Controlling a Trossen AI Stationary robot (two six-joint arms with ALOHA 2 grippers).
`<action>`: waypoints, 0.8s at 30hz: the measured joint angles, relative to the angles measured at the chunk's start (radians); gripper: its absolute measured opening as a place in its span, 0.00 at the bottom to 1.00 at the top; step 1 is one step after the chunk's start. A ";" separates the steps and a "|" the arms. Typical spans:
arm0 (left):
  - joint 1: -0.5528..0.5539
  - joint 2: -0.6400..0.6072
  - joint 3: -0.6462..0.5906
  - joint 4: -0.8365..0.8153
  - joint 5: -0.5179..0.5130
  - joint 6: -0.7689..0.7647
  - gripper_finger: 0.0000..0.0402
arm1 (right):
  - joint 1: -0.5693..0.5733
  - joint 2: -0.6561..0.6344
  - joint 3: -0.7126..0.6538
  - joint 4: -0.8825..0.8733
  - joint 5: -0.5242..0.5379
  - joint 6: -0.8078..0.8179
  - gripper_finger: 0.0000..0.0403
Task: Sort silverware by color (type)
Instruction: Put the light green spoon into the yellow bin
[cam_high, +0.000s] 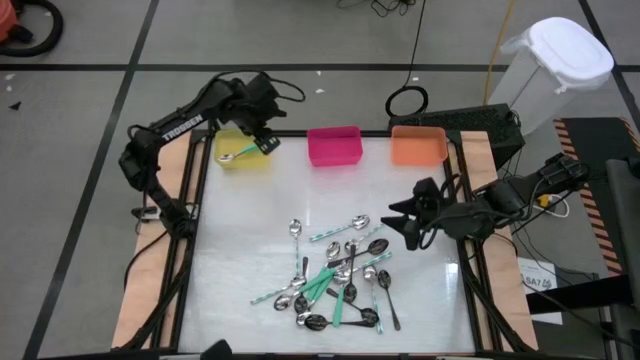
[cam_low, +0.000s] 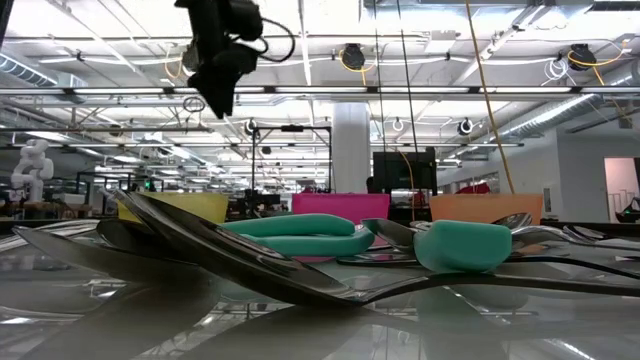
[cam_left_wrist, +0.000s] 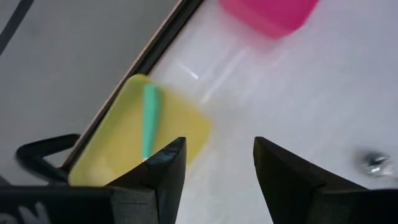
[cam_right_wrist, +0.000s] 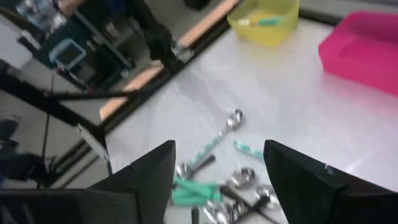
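Spoons (cam_high: 335, 280) lie in a loose heap on the near-middle part of the white table (cam_high: 250, 230): teal-handled, all-silver and dark ones mixed, several crossing or touching one another. One teal-handled spoon (cam_high: 236, 154) lies apart from the heap, inside the yellow bin (cam_high: 243, 160) at the far left corner.

Readable writing: "TROSSEN" in white on the left arm (cam_high: 183, 127). A paper label near the right edge of the high view is too small to read.

Left gripper (cam_high: 262, 140) hangs over the yellow bin's far right edge. Fingers (cam_left_wrist: 163, 171) parted, nothing between them; the spoon in the bin is released and lies clear of them.

Right gripper (cam_high: 403, 222) sits just right of the heap, above the table. Its fingers (cam_right_wrist: 152, 174) are spread wide, empty, touching no spoon.

Pink bin (cam_high: 334, 146) and orange bin (cam_high: 418, 145) stand along the far edge, beside the yellow one; no spoons show in them.
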 joint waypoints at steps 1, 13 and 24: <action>-0.018 0.000 0.005 -0.002 0.000 -0.020 0.46 | 0.000 0.000 0.000 -0.012 -0.015 0.008 0.60; -0.282 0.000 0.014 0.000 0.011 -0.276 0.46 | 0.000 0.000 0.000 -0.169 -0.148 0.004 0.60; -0.520 0.001 0.014 0.026 0.006 -0.553 0.46 | 0.000 0.000 0.000 -0.285 -0.226 -0.086 0.60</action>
